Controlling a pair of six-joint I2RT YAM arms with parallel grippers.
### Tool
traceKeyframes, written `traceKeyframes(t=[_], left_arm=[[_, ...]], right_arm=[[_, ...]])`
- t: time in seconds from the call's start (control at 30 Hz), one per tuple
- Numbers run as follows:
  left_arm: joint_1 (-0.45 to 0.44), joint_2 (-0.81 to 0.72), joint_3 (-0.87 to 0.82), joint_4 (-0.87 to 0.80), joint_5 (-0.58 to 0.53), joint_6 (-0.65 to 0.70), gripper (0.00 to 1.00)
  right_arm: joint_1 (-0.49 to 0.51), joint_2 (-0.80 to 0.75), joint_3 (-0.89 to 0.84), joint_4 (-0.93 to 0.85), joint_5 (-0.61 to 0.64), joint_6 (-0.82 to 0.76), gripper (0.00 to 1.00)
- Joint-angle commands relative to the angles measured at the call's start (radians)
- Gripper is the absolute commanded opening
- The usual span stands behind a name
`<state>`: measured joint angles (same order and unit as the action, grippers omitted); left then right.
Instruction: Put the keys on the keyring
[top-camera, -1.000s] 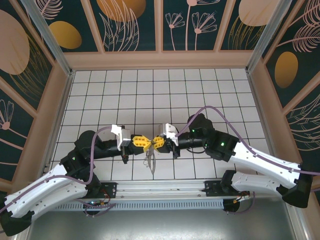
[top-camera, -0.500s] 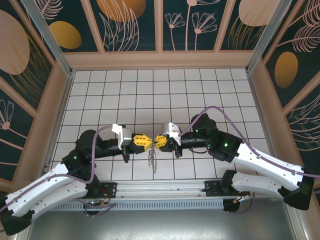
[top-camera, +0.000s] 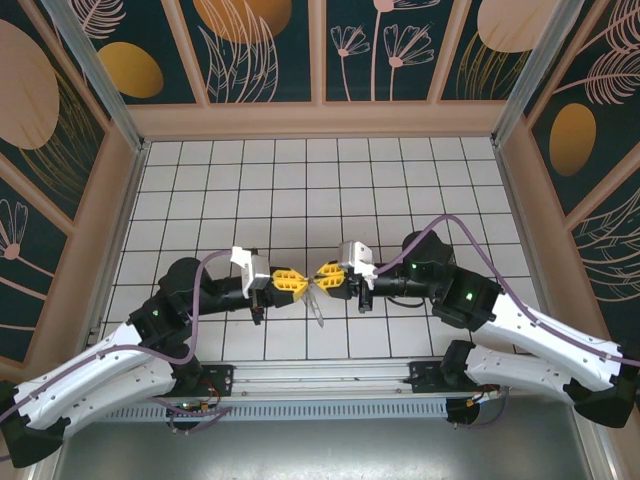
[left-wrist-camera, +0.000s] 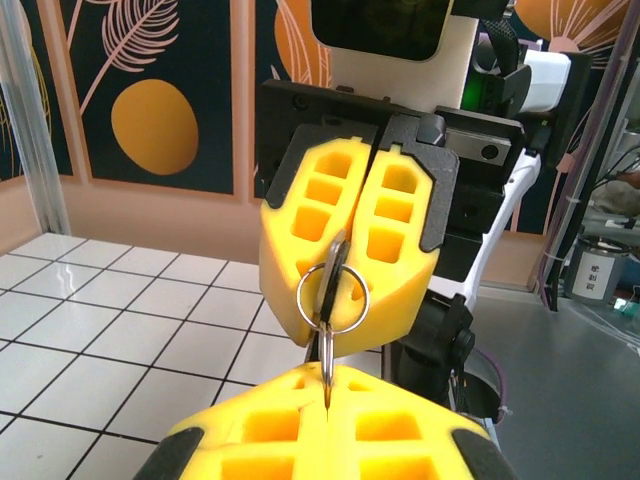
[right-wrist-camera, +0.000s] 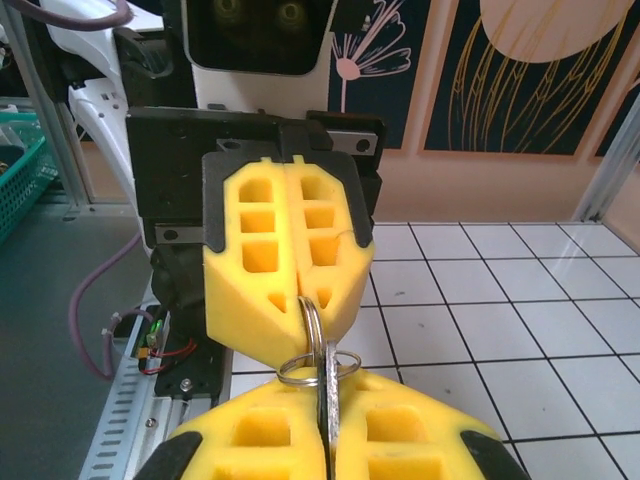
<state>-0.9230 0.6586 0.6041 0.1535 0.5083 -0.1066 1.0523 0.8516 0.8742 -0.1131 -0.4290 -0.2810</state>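
My left gripper and right gripper meet tip to tip above the white tiled floor, with a thin metal piece hanging below them. In the right wrist view my right gripper is shut on the flat silvery key, seen edge-on, and the key's small ring lies across the fingertips. The left gripper opposite pinches the keyring, a double wire loop seen edge-on. In the left wrist view my left gripper clamps that loop, which touches the key's ring at the right gripper.
The white floor with its black grid stretches away behind the grippers, walled by patterned panels. A metal rail runs along the near edge between the arm bases. A green basket sits off the table on the left.
Both grippers have shifted slightly right while staying tip to tip. The metal piece hanging below them has swung up and now looks shorter.
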Motion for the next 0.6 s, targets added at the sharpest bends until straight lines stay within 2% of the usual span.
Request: traceKeyframes(t=[0.0,0.57], left_arm=[[0.000,0.008,0.009,-0.052,0.012,0.016,0.00],[0.001,0.054,0.032,-0.056,0.046,0.019,0.00]], right_arm=[[-0.008,-0.025,0.017,0.100,0.029,-0.004,0.00],[-0.005,0.051,0.069,0.045,0.051,-0.036,0.00]])
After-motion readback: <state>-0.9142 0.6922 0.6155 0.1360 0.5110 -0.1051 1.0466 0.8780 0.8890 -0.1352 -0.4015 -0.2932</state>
